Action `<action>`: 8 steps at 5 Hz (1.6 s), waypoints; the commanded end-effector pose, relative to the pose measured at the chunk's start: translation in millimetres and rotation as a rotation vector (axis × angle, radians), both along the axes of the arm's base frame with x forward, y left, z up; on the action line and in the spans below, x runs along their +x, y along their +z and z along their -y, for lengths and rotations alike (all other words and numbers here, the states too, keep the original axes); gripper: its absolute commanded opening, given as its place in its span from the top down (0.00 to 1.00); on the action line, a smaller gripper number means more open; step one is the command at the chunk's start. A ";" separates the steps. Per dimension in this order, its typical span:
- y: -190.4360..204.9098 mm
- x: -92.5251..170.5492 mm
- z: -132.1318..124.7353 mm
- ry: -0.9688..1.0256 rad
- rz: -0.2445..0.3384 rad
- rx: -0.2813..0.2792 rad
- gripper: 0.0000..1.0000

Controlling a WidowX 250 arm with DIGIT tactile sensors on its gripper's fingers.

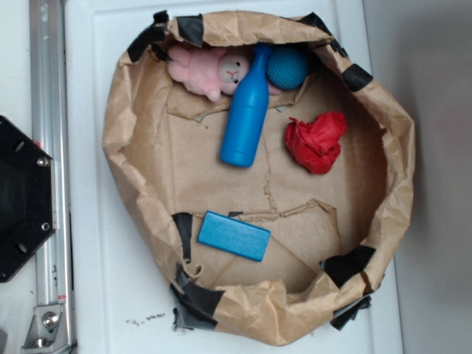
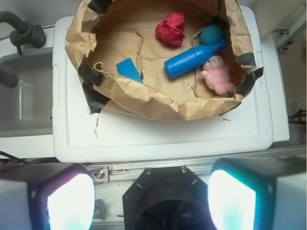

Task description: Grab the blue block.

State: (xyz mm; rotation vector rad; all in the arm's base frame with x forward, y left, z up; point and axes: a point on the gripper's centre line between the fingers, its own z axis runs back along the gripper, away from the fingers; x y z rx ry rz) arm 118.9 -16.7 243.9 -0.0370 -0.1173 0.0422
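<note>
Apparently nothing is done yet: the block (image 1: 234, 235) lies untouched in the bag (image 1: 140, 133), and the claw (image 2: 151, 199) hangs spread apart, well away.

You see a blue bottle (image 1: 245, 110) lying between a pink plush toy (image 1: 209, 71), a teal ball (image 1: 287, 68) and crumpled red paper (image 1: 317, 141).

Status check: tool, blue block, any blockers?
Tool open, high above the table edge, nothing held. Blue block flat in the paper bag, near its wall. Bottle lies apart from it; block top is clear.
</note>
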 end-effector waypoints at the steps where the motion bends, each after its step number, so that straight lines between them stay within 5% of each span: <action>1: 0.0 0.0 0.0 0.000 0.000 0.000 0.00; 2: -37.0 50.0 -4.2 0.013 0.094 0.057 0.00; 4: -109.2 146.9 -11.6 0.023 0.005 0.007 0.00; 6: -163.1 145.2 0.7 -0.039 -0.122 -0.026 0.00; 8: -200.7 123.0 40.3 -0.107 -0.141 0.016 0.00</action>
